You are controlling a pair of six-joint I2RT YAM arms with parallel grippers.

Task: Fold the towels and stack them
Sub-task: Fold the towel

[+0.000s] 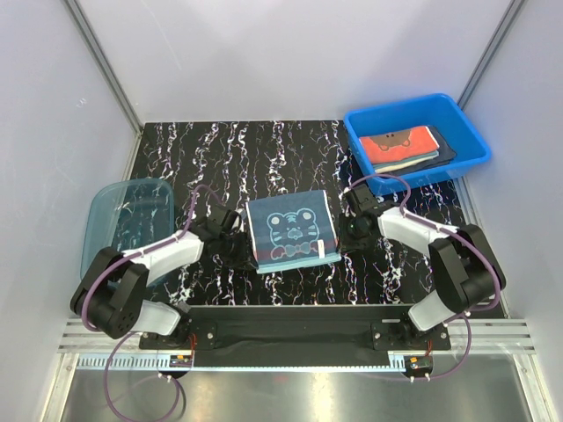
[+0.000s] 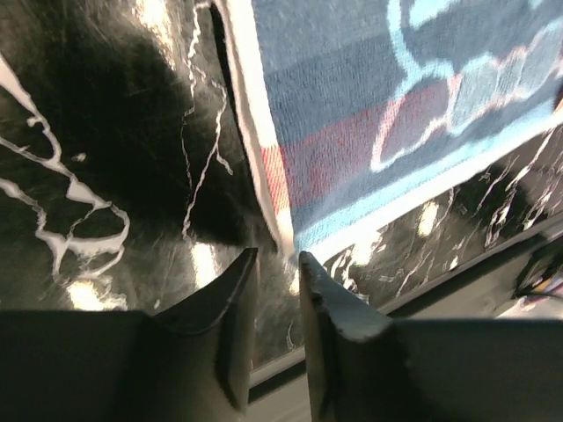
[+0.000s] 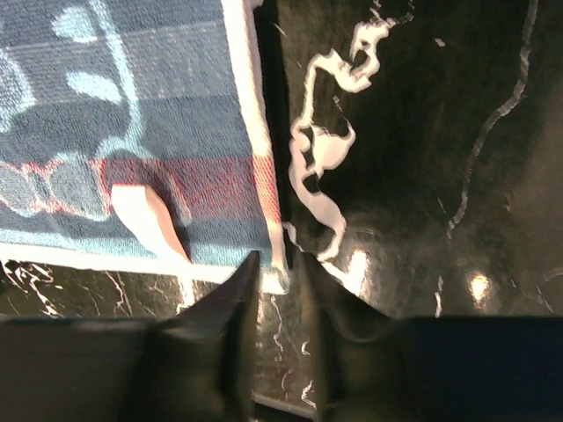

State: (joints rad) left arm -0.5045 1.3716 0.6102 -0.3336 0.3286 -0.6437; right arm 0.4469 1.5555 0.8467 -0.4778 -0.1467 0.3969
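Observation:
A folded slate-blue towel (image 1: 292, 230) with a pale teal animal face lies flat mid-table. My left gripper (image 1: 230, 230) is at its left edge and my right gripper (image 1: 352, 224) at its right edge. In the left wrist view the left gripper (image 2: 277, 255) is open with nothing between its fingers, and a corner of the towel (image 2: 396, 97) lies just past the tips. The right gripper (image 3: 280, 259) is also open, with a white-edged corner of the towel (image 3: 132, 114) at its tips. A red towel (image 1: 403, 145) lies folded on a dark one (image 1: 444, 151) in the blue bin.
The blue plastic bin (image 1: 466, 132) stands at the back right corner. A translucent teal tub (image 1: 123, 220) sits at the left edge beside the left arm. Grey walls close in the black marbled table (image 1: 220, 158) on three sides.

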